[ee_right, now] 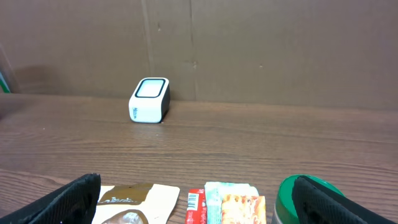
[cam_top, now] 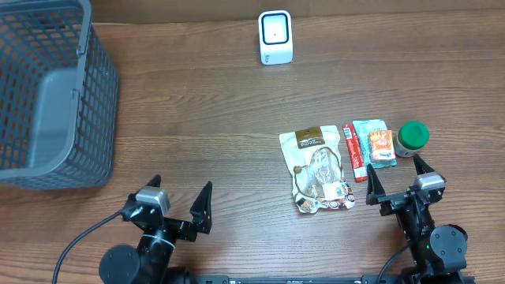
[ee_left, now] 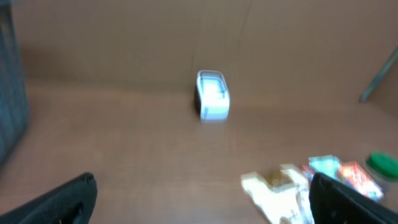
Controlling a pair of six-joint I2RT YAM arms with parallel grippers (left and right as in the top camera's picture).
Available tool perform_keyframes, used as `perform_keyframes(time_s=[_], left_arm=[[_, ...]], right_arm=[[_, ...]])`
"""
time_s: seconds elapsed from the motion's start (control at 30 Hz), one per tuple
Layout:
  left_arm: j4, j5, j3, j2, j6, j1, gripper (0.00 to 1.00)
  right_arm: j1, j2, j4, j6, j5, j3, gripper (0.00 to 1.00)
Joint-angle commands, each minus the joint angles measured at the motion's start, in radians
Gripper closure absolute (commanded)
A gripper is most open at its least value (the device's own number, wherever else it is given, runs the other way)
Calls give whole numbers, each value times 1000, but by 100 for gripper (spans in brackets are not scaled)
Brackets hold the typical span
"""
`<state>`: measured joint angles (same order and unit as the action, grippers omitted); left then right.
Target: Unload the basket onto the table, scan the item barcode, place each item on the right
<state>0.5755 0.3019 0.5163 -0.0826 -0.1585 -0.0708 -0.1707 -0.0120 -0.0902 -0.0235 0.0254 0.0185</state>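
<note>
A white barcode scanner point(cam_top: 275, 37) stands upright at the far middle of the table, also seen in the left wrist view point(ee_left: 213, 94) and the right wrist view point(ee_right: 150, 100). Four items lie in a row at right: a cream and brown pouch point(cam_top: 316, 168), a red stick pack point(cam_top: 354, 151), a teal and orange packet point(cam_top: 374, 142) and a green-lidded jar point(cam_top: 413, 137). My right gripper point(cam_top: 398, 183) hangs open at the near edge just in front of the packets and jar, holding nothing. My left gripper point(cam_top: 180, 201) is open and empty at the near left, over bare wood.
A grey mesh basket point(cam_top: 47, 95) sits at the far left corner. A brown cardboard wall point(ee_right: 249, 43) backs the table behind the scanner. Bare wooden tabletop point(cam_top: 197, 118) lies between basket, scanner and items.
</note>
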Motion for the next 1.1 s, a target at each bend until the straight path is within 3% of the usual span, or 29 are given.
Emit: perform_keyframes(time_s=[0.0, 0.37, 0.6, 0.9, 1.07], left_arm=[[-158, -116, -64, 64, -6, 51, 0], [-756, -156, -263, 79, -6, 65, 0], [-1003, -183, -405, 79, -6, 65, 0], [-1043, -235, -507, 79, -6, 65, 0], [-947, -235, -512, 79, -6, 65, 0]], right_arm=[[4, 8, 6, -3, -8, -11, 0], [4, 8, 6, -3, -8, -11, 0], [4, 8, 6, -3, -8, -11, 0], [4, 8, 6, -3, -8, -11, 0], [4, 8, 6, -3, -8, -11, 0]])
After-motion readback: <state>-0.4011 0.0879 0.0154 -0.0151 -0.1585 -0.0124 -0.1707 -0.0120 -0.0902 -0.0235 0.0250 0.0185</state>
